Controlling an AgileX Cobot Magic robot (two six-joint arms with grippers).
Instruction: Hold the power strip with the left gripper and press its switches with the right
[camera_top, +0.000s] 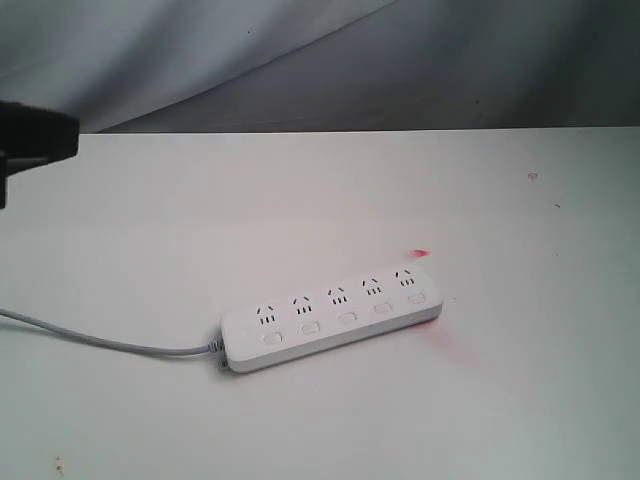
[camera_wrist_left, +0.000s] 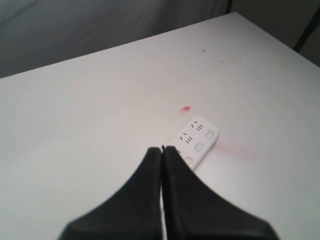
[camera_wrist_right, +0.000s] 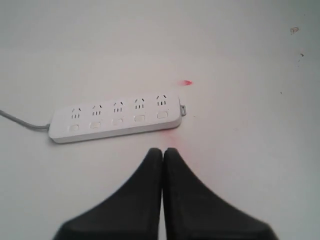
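The white power strip (camera_top: 333, 315) lies flat on the white table, slightly slanted, its grey cord (camera_top: 100, 340) running off to the left. Five small white switches (camera_top: 346, 317) sit in a row beneath the socket sets. In the right wrist view the whole power strip (camera_wrist_right: 116, 119) shows beyond my right gripper (camera_wrist_right: 162, 150), which is shut and empty, well apart from it. My left gripper (camera_wrist_left: 162, 148) is shut and empty; its black fingers cover most of the power strip (camera_wrist_left: 197, 141). A black part of the left arm (camera_top: 35, 135) shows at the exterior view's left edge.
A small red mark (camera_top: 419, 254) lies on the table behind the strip's right end, with a faint pink smear (camera_top: 440, 335) beside that end. A grey cloth backdrop (camera_top: 320, 60) hangs behind the table's far edge. Tiny specks (camera_top: 533, 177) dot the far right.
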